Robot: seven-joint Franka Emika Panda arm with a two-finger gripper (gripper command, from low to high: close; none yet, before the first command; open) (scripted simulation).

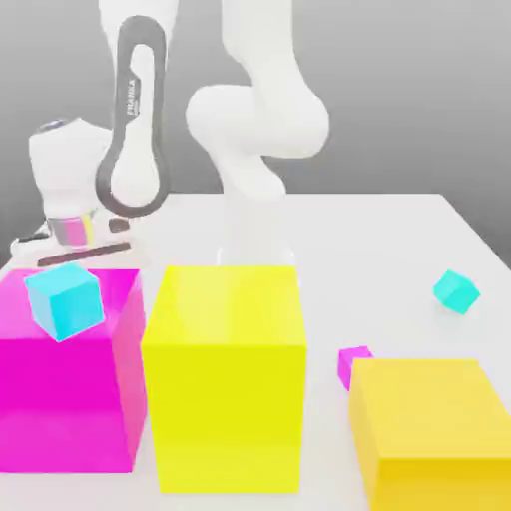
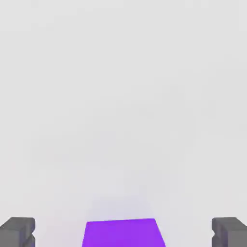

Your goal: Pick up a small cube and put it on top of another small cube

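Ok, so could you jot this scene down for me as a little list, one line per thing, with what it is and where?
robot hand: open, fingers wide apart
under the hand: a purple block
big boxes: pink, yellow, orange
blue cube: tilted, in front of or on the pink box, can't tell
turquoise cube: on the table, toward the exterior view's right
small magenta cube: partly hidden behind the orange box
stacked small cubes: none seen
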